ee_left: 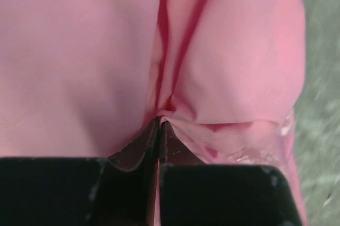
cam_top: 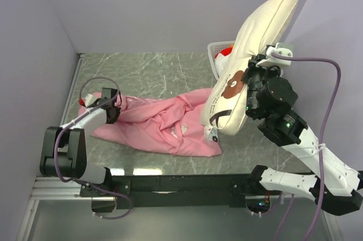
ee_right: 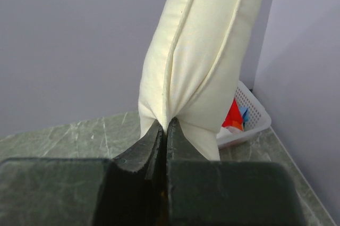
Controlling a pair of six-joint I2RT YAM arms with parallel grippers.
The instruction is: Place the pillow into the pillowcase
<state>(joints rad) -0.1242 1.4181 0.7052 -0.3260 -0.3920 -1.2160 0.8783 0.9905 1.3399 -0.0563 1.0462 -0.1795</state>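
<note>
The pillow (cam_top: 252, 48) is held up off the tabletop (cam_top: 153, 71) at the right of the scene. It is tilted so that its upper end leans toward the back right corner, and its lower end hangs just over the right edge of the pillowcase (cam_top: 164, 125). It is gripped by the right claw (cam_top: 256, 70), whose fingers are pressed together on a pinch of the cream fabric at the pillow's edge (in the right wrist view the cloth is gathered into folds right at the fingertips (ee_right: 151, 138)). A brown patch (cam_top: 232, 86) is seen on the pillow's face toward the overhead camera, and a small white tag (cam_top: 211, 134) hangs at its lower end.

The pillowcase is spread in a wrinkled pink heap on the tabletop, between the two arms and nearer the left one. Its left end is taken by the left claw (cam_top: 112, 114), which is closed on a fold of the pink cloth. In the left wrist view the fingers meet with almost no gap, and the fabric is drawn into creases running up from the tips. Whether one layer or more is caught cannot be told.

A white basket (cam_top: 218, 49) with red and blue contents is partly hidden behind the pillow, at the back right corner of the tabletop.
</note>
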